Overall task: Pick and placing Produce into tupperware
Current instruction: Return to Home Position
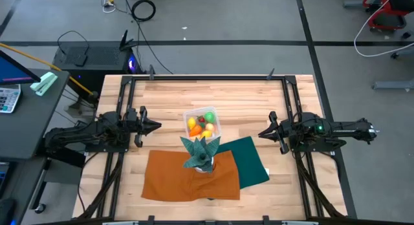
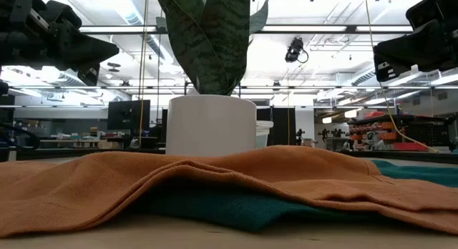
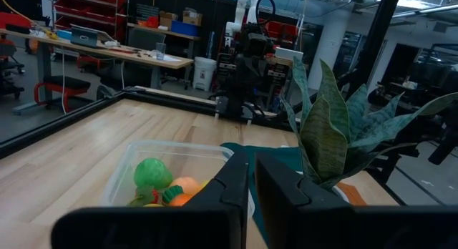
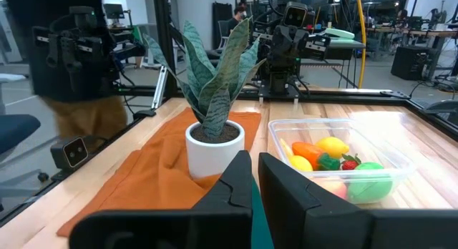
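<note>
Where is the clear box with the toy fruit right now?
Seen from above, the clear box sits mid-table between the left gripper and right gripper, just behind the potted plant on the orange cloth.

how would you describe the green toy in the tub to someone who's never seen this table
Find the clear tub mid-table, right next to the potted plant. Inside it, the green toy is the only round, all-green piece, among yellow, orange and red ones.

Left gripper (image 1: 157,127) and right gripper (image 1: 261,133) are matte black, angular, tapered.
</note>
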Robot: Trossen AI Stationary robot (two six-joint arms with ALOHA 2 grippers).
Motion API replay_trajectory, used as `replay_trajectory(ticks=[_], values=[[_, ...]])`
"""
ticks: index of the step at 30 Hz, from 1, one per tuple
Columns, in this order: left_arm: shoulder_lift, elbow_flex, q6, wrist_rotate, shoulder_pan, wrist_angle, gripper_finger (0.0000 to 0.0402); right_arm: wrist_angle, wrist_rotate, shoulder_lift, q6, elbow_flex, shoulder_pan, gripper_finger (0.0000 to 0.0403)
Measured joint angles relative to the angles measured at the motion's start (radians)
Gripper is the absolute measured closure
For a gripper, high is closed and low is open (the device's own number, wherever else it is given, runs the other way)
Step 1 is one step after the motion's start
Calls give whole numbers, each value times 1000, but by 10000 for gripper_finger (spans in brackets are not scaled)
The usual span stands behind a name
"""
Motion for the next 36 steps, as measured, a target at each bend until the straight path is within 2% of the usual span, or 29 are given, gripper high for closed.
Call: replay_trajectory(ticks=[9, 19, 29, 36], values=[[0, 0, 0, 0, 0, 0, 361, 0, 0, 0, 0, 0, 0, 403], [0, 0, 0, 0, 0, 0, 374, 0, 0, 0, 0, 0, 0, 403], [0, 0, 0, 0, 0, 0, 360, 0, 0, 0, 0, 0, 0, 403], [0, 0, 0, 0, 0, 0, 368, 0, 0, 0, 0, 0, 0, 403]])
